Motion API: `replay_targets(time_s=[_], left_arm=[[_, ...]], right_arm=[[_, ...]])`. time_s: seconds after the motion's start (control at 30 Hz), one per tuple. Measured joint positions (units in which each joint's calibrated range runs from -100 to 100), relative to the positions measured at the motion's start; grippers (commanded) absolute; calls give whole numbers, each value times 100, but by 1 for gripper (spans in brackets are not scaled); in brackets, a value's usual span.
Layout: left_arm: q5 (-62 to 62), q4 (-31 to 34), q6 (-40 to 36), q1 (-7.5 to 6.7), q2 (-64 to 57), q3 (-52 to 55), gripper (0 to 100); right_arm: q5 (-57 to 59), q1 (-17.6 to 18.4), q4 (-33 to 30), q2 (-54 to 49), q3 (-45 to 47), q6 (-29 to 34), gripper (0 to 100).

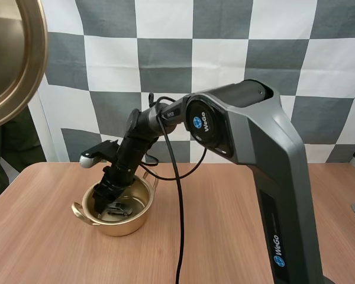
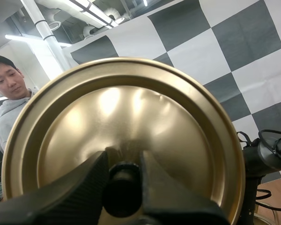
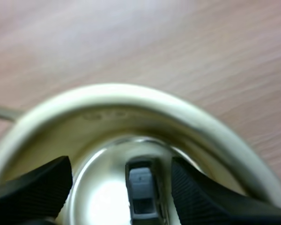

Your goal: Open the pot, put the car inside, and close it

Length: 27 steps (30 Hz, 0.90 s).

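left gripper (image 2: 124,164) clamped on knob (image 2: 122,190) of lid (image 2: 131,108), held high and aside so the pot (image 1: 123,226) mouth is free | right gripper (image 3: 121,173) down inside pot, fingers wide apart | car (image 3: 141,190) on pot floor between them, touching neither | likely next: withdraw, then lid on

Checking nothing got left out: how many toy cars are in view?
1. The small grey toy car lies on the bottom of the round gold metal pot, between the open fingers of the right claw. Another could be hidden behind the right arm.
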Motion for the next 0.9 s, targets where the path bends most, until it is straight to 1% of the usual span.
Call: replay_targets(time_s=[0.13,0.33,0.53,0.73,0.9], left_arm=[[0,0,0,0,0,0,0],[0,0,0,0,0,0,0],[0,0,0,0,0,0,0],[0,0,0,0,0,0,0],[0,0,0,0,0,0,0]], right_arm=[[181,0,220,-238,-190,40,100],[437,0,218,-318,-235,119,100],[839,0,-224,-328,-235,238,100],[856,0,-602,-357,-235,238,100],[436,0,-955,-654,-235,328,100]])
